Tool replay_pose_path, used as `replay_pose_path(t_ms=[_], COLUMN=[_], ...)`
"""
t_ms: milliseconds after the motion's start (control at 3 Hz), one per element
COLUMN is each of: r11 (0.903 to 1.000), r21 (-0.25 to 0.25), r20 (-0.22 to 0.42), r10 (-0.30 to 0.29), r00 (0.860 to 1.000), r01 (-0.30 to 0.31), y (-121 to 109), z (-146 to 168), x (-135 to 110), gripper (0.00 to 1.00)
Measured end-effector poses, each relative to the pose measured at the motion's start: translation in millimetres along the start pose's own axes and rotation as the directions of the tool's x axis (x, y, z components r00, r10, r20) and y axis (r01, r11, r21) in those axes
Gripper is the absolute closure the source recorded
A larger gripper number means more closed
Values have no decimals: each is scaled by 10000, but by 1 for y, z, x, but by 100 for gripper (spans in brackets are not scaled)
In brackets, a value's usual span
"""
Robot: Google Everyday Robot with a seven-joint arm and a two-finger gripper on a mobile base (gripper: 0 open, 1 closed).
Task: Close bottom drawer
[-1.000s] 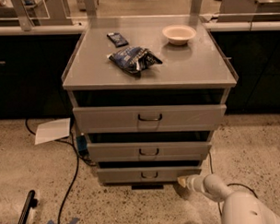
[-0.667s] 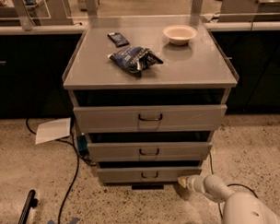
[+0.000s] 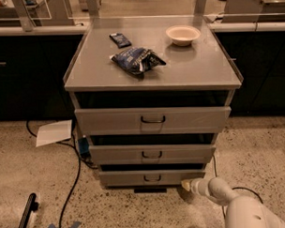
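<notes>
The grey metal cabinet [image 3: 150,68] has three drawers. The bottom drawer [image 3: 151,177] is the lowest and narrowest, with a small dark loop handle [image 3: 152,178] at its centre; it stands slightly pulled out, with a dark gap above its front. The middle drawer [image 3: 151,154] and the top drawer [image 3: 153,119] are above it. My gripper [image 3: 186,184] is low near the floor at the bottom drawer's right front corner, on the end of my white arm [image 3: 230,202] that comes in from the lower right.
On the cabinet top lie a blue snack bag [image 3: 137,59], a small dark packet [image 3: 119,39] and a white bowl [image 3: 182,34]. A white paper sheet [image 3: 54,132] and black cables [image 3: 72,179] lie on the speckled floor to the left. Dark counters stand behind.
</notes>
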State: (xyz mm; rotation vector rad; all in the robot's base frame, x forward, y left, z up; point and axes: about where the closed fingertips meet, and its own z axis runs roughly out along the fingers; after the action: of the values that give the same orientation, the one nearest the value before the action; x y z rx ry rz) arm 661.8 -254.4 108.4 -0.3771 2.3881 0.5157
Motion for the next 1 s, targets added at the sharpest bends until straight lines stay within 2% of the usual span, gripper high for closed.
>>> replay_pose_path(t_ms=[333, 667, 1000], r11=[9980, 9910, 9905], r21=[-438, -776, -792], r20=[-308, -480, -503], r10=[439, 1055, 1082], r00=[9986, 9933, 9929], r01=[-452, -1090, -1120], y=[4, 13, 14], z=[-24, -46, -47], x=[19, 43, 46], gripper=[100, 100, 81])
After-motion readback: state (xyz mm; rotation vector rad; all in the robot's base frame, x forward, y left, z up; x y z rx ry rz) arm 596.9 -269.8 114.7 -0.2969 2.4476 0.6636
